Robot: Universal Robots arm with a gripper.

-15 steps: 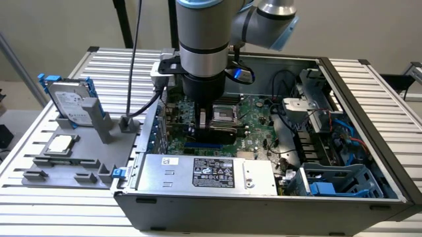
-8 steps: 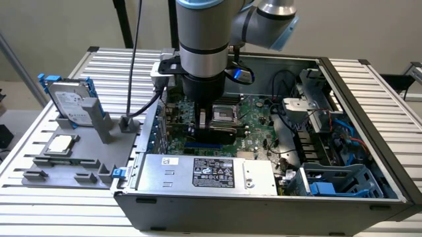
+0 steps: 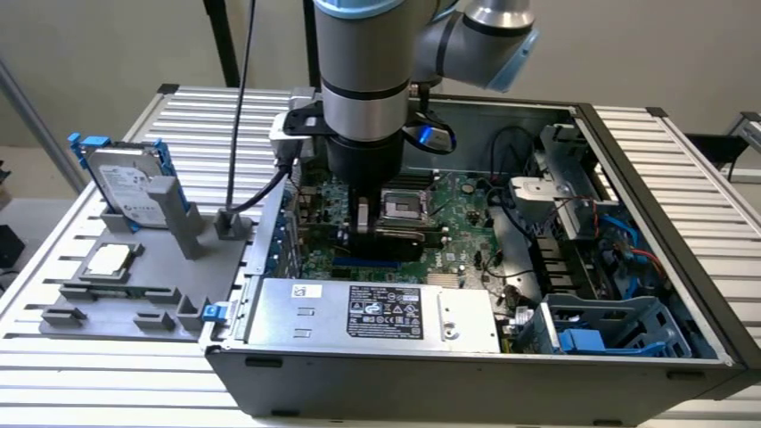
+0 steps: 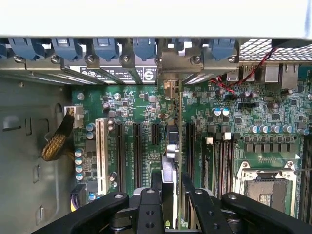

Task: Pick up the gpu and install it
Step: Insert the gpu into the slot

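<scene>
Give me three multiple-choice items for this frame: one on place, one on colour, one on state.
1. Where is the gpu?
A. on the grey holder outside the case
B. edge-on between the gripper fingers, over the motherboard slots
C. on the power supply

2. What colour are the rails on the hard drive?
A. red
B. yellow
C. blue

3. How does the gripper stand?
A. shut on the gpu
B. wide open, holding nothing
C. gripping a cable

Key: 1 B, the wrist view shows the card upright above the slots; 2 C, blue shows at the drive's edges; 3 A, the fingers clamp both faces of the card.
</scene>
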